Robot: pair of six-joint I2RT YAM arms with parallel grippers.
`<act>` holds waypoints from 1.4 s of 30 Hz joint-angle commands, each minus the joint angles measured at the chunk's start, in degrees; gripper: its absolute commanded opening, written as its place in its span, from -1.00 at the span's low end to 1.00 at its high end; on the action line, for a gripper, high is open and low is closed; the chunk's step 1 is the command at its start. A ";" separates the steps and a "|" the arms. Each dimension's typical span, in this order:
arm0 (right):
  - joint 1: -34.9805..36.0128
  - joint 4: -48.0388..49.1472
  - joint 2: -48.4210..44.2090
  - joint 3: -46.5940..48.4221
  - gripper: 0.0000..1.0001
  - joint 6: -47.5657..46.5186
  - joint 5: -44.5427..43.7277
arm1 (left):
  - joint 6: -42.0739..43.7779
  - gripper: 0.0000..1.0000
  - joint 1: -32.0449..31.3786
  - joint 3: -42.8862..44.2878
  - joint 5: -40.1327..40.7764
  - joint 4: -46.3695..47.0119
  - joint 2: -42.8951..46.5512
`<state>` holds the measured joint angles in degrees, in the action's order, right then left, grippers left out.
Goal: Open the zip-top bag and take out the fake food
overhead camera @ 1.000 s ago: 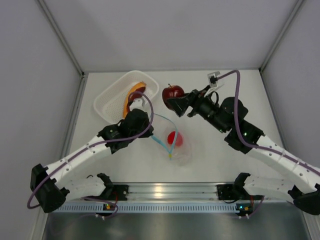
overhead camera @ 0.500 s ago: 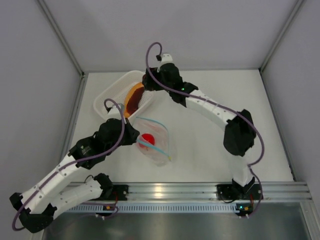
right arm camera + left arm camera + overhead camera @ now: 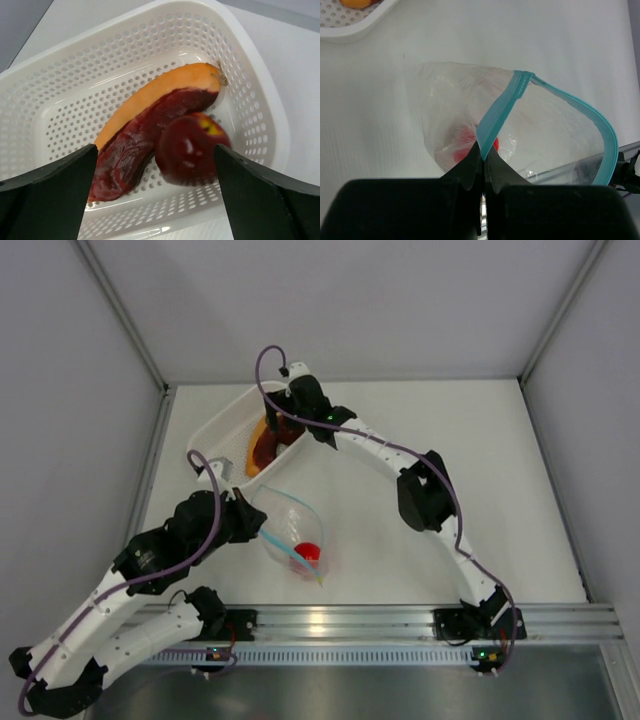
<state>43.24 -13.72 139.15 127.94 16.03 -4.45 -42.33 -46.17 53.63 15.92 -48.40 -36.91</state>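
The clear zip-top bag [image 3: 455,100] hangs open, its light blue zip strip [image 3: 502,107] pinched between the jaws of my left gripper [image 3: 483,150], which is shut on it. A red ball of fake food [image 3: 462,142] lies inside the bag [image 3: 285,525], low down [image 3: 308,553]. My right gripper [image 3: 155,150] stands wide open above the white perforated basket [image 3: 250,100]. A dark red apple-like piece [image 3: 192,150], blurred, sits free between the fingers, next to an orange crescent slice [image 3: 145,97] with a dark red face.
The basket [image 3: 222,420] stands at the back left near the left wall. My right arm [image 3: 420,490] stretches across the middle of the table. A metal rail [image 3: 330,620] runs along the near edge.
My right arm carried the dark red piece from mid-table over the basket and opened; the piece now lies loose in the basket. My left arm drew the bag toward the near left.
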 commanded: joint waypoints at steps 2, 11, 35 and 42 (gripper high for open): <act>0.96 2.46 -10.70 -0.13 0.99 -3.55 -2.22 | -1.18 -1.00 0.03 1.48 1.13 -0.29 -0.19; -1.14 4.15 -36.11 -22.47 0.55 5.31 14.72 | -5.75 -1.00 0.03 2.45 5.34 -0.03 -0.53; 29.00 -12.12 -47.77 -39.53 -0.45 8.84 -13.12 | -18.23 -1.00 0.03 -0.19 9.04 0.06 -2.38; 28.56 -11.07 -39.41 -36.54 -0.49 9.71 -19.80 | -18.32 -1.00 0.03 -0.71 5.09 0.59 -1.59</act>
<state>71.42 -26.35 98.24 87.13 24.45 -19.00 -59.96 -46.17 53.58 23.31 -48.60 -39.35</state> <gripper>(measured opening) 0.258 0.021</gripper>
